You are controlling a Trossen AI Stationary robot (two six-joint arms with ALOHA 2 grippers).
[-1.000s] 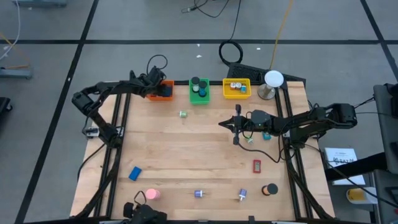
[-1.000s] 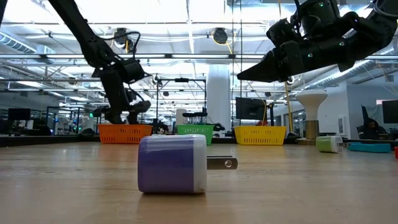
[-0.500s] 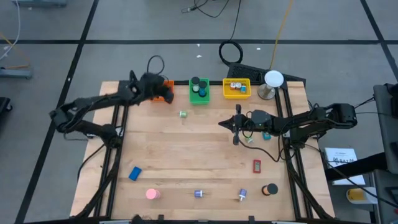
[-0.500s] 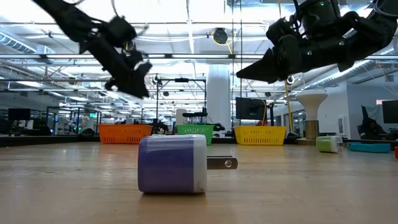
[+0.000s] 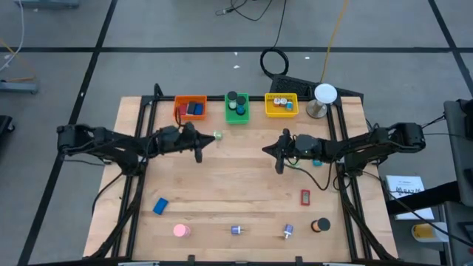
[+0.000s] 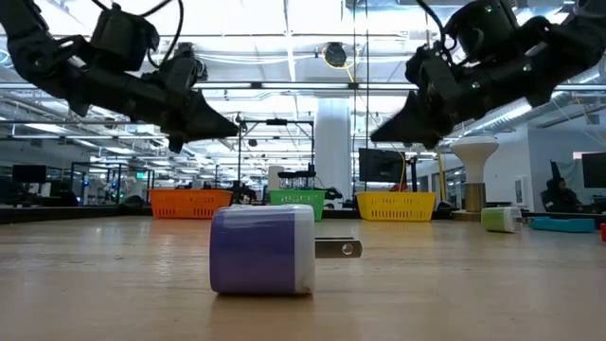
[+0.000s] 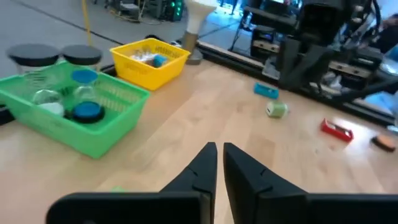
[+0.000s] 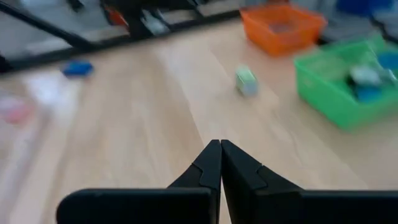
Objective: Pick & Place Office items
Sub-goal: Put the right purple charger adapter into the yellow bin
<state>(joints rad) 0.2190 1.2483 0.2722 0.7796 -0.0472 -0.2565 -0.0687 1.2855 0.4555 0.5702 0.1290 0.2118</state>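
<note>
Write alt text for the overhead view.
Two dark arms reach inward over a wooden table, left gripper and right gripper both empty. Orange, green and yellow bins line the far edge; small office items lie scattered near the front.

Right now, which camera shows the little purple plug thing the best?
The low view: the purple plug lies right in front of that camera, big, with its metal prong sticking out sideways. The high view shows it only as a tiny purple speck near the table's front edge. Neither wrist view shows it.
</note>
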